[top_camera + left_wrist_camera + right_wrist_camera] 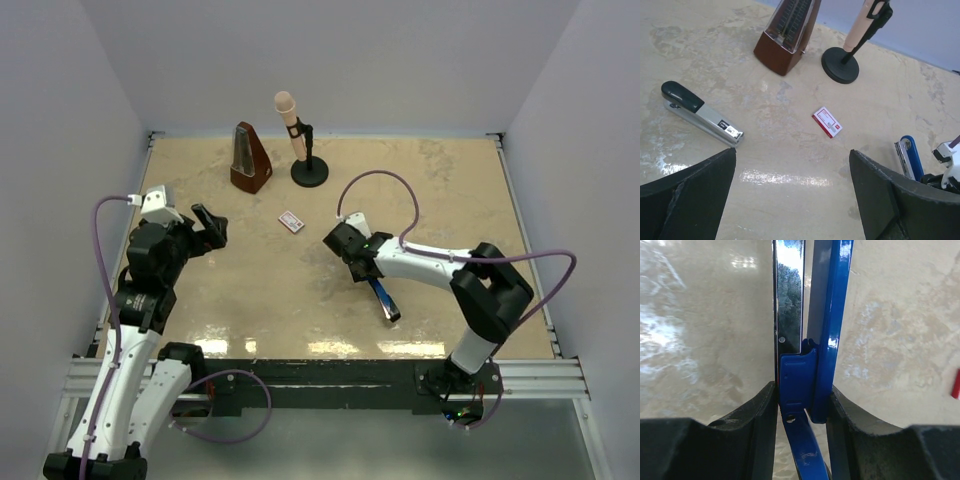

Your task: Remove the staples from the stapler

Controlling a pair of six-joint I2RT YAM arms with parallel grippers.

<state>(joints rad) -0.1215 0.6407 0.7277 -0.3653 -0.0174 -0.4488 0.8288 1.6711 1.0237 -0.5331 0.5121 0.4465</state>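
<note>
Your right gripper is clamped on the stapler. In the right wrist view both fingers press against its sides, both on blue parts at the hinge. The gripper holds the stapler around its middle. One part of the stapler runs away from the box toward the near edge of the table, and its far tip is down near the surface.

The two long bars sit side by side beyond the fingers, the rail facing the camera and very shiny. You can't tell from here whether any staples sit in it; the glare hides the channel.

Your left gripper is spread wide and holds nothing. It hangs above the table, well apart from the box on its left side. In the left wrist view the box lies flat between the two dark fingers, with the blue stapler at the right edge of that view, beside the right gripper's white body.

A second stapler, the grey stapler with a black cap, lies flat to the left of the box in that same view. Beyond the box stand the brown metronome and, to its right, the microphone on its round black base.
</note>
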